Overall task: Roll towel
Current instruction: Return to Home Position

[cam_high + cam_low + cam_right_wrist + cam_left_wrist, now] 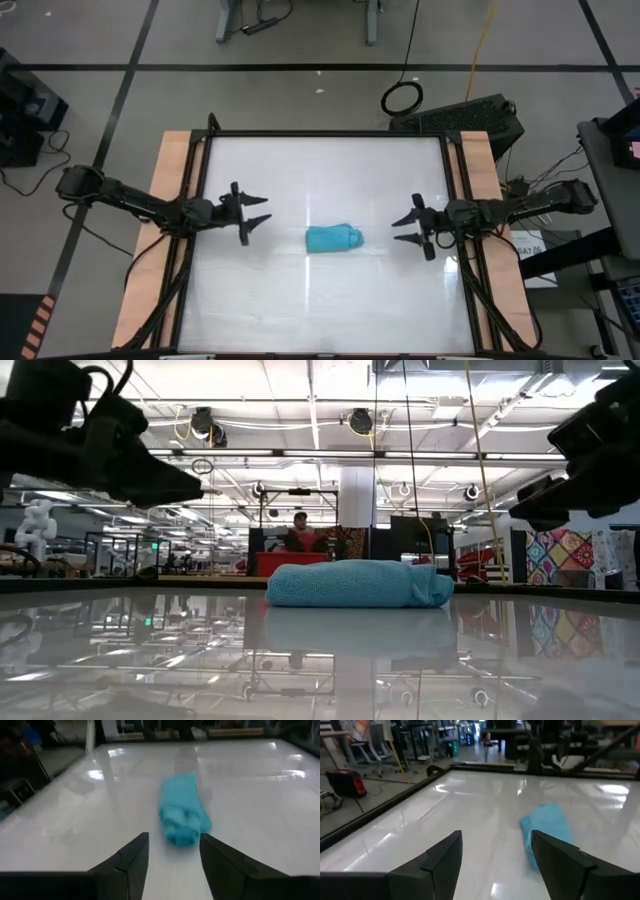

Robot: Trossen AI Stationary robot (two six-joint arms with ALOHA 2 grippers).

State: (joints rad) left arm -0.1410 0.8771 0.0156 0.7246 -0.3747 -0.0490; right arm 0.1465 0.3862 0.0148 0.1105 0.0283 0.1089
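Left gripper (258, 209): jaws spread wide, holding nothing, hanging above the table (300, 170) well to the left of the towel (333, 238). In its own wrist view both fingers (445, 855) frame bare tabletop, with the towel (547, 827) ahead and off to one side.

Right gripper (398, 229): also spread and empty, on the opposite side and apart from the towel. Its wrist view looks straight down the roll's axis, with the layered end of the towel (182, 810) facing the gap between its fingers (135, 855).

Towel: lies near the middle of the table, between the two grippers and touched by neither. It's a short fat roll with its long axis running left-right. The low view shows the towel (358, 584) flat on the glossy surface, rounded on top, one end tapering to a looser tip.

Handling, my read:
- Soft, light, limp cloth. Only its own friction holds the roll, so it probably loosens if bumped.
- The tabletop looks slick and reflective, so expect the roll to slide rather than resist a sideways push.
- Not fragile, squeeze is fine.
- If it needs a regrip, pinch across the mid-section, jaws straddling the full thickness from above so all layers are trapped.
- Avoid the ends. Pulling there would likely telescope the layers, and the tapered tip looks weakest.

Roll looks complete, and I'd judge nothing is left but parking the arms.
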